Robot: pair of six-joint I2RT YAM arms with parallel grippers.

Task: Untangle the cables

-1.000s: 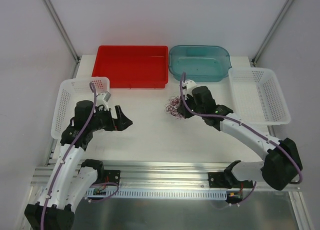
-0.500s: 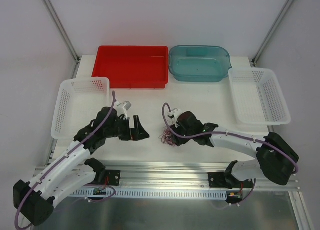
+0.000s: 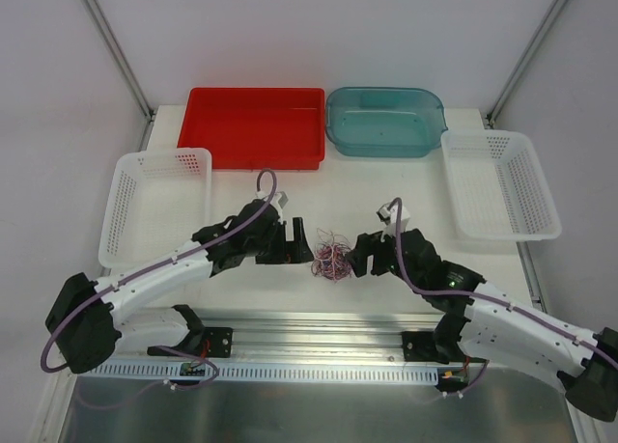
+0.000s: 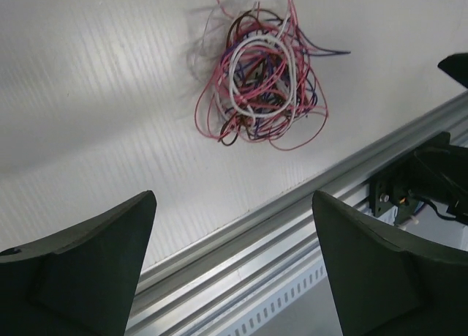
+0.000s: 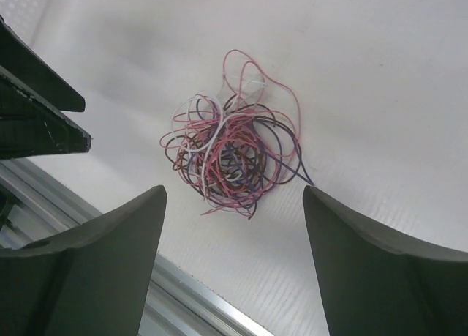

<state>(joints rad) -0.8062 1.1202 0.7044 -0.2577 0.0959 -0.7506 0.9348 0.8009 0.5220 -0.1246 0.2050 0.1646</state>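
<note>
**Both grippers spread, tangle lying between them**

My left gripper (image 3: pixel 294 241) has its jaws wide apart, nothing in them. In its wrist view the bundle lies on the table ahead of the fingers, not touching them. My right gripper (image 3: pixel 359 258) is spread just as wide and is also empty; its wrist view shows the wires beyond the gap between its fingers.

The cables (image 3: pixel 331 257) are one loose knot of pink-red, white, dark and purple loops. They sit on the white bench (image 3: pixel 290 197) close to the middle of the near edge, just short of the metal rail (image 3: pixel 319 327). The two grippers face each other across them.

Along the far edge are a red tray (image 3: pixel 256 124) and a teal tub (image 3: pixel 386 120). A white basket (image 3: pixel 130 211) sits by the left edge, another basket (image 3: pixel 502 182) by the right edge.
</note>
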